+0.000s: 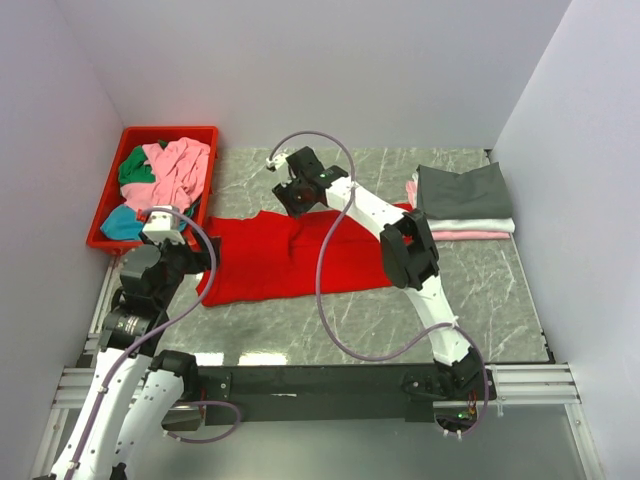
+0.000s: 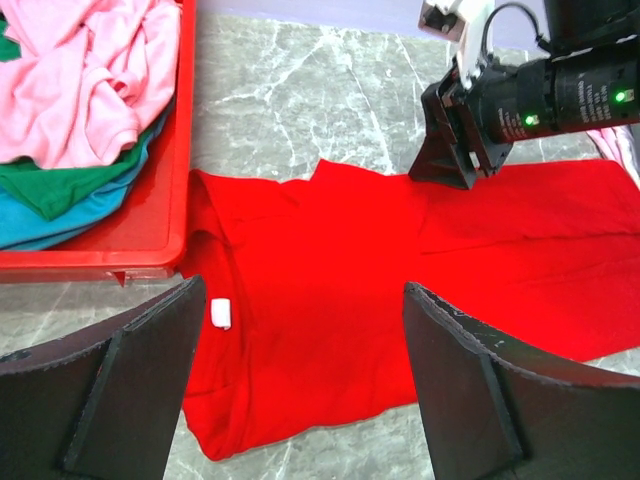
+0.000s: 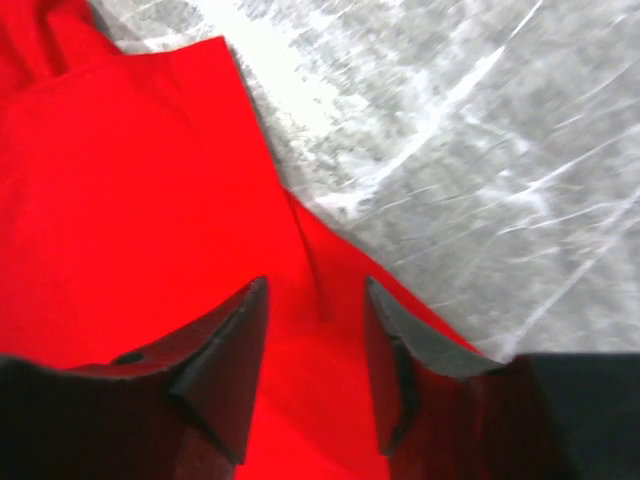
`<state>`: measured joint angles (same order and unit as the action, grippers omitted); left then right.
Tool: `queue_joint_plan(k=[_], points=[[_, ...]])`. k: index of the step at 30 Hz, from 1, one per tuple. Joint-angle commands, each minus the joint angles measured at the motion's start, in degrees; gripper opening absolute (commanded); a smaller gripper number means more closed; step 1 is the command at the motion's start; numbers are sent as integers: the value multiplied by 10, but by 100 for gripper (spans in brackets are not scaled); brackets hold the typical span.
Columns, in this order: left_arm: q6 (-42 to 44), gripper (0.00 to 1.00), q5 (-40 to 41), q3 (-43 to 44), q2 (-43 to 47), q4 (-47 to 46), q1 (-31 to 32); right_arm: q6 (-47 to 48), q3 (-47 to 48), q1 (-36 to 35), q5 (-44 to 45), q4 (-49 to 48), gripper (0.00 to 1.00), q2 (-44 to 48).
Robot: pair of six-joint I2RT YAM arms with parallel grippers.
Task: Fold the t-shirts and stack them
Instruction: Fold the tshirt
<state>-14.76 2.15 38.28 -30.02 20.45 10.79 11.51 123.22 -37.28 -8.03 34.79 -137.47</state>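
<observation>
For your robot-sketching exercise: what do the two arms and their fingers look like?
The left arm and right arm have white shells and black joints. A lilac cable loops along each. Fingers are black wedges. A green light shows on the right wrist.

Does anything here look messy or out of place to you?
Nothing is spilled or broken. The red t-shirt lies rumpled and crooked across the table, one end against the red bin, where other shirts are a jumbled heap. In the folded stack at the right, the pink shirt pokes out from under the rest.
</observation>
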Motion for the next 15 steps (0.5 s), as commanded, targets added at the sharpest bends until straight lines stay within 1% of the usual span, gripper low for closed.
queue_joint_plan(k=[1,2,4,5,6,7,8,9,10,11,12,13,14,15], points=[[-16,85,-15,18,-7,-18,-3,30,-11,-2,37,-17,53,69],[-27,85,-15,14,-7,-20,-3,40,-17,-1,38,-17,55,83],[-98,85,-12,8,-7,-20,-3,57,-40,2,30,-2,58,104],[-134,84,-7,-1,-12,-15,-2,85,-51,8,15,9,59,130],[-215,84,-1,-7,-14,-8,-3,100,-67,12,-6,32,61,148],[-256,83,1,-14,-18,4,-2,119,-105,19,-75,47,61,167],[-336,81,0,-33,-23,27,-3,150,-129,39,-111,68,62,210],[-372,80,-1,-44,-24,40,-3,163,-154,52,-147,77,62,231],[-409,77,1,-70,-22,64,-2,184,-207,65,-229,86,62,274],[-482,75,5,-84,-20,75,-3,192,-236,92,-260,102,62,294],[-509,72,1,-97,-17,80,-2,201,-293,108,-293,108,62,315],[-533,67,-7,-122,-11,85,-2,219,-323,122,-334,114,62,356],[-575,64,-9,-130,-9,99,-2,224,-355,135,-348,115,62,377],[-591,64,-10,-139,-10,104,-2,228,-413,166,-355,114,62,398]])
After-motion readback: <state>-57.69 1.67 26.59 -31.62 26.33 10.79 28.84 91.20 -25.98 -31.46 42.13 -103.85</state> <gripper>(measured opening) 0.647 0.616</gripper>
